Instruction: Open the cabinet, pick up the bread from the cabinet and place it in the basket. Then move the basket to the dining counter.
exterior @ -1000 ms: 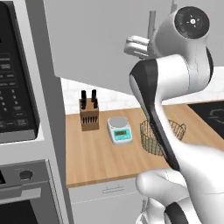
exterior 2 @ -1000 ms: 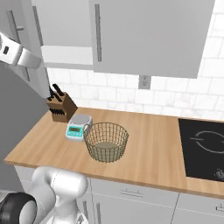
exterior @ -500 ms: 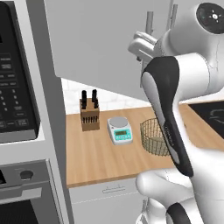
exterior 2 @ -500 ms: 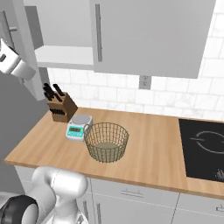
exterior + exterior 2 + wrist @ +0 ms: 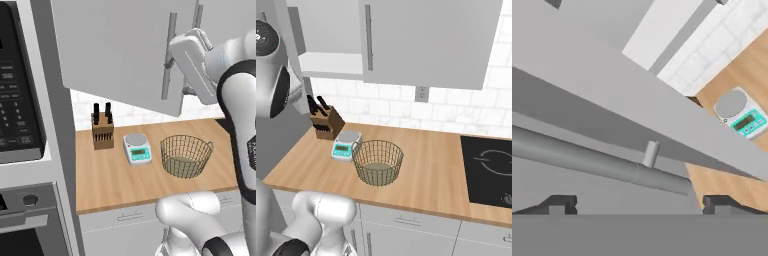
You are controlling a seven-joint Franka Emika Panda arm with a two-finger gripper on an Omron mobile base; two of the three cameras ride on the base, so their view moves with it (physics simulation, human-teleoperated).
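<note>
now the tool (image 5: 637, 205) sits at the left door's bar handle (image 5: 597, 162), fingertips wide both on one side of it, not clamped. cabinet (image 5: 125, 55) door has barely moved since a second ago. bread unseen; basket (image 5: 186, 156) waits on the surface (image 5: 115, 175) beside the scale (image 5: 137, 148).

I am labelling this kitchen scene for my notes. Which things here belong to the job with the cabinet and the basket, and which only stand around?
For the job:
- cabinet, left door swung partly open
- its bar handle, beside the fingertips of the open gripper
- basket, on the worktop

Only standing around:
- kitchen scale
- knife block
- cooktop
- microwave
</note>
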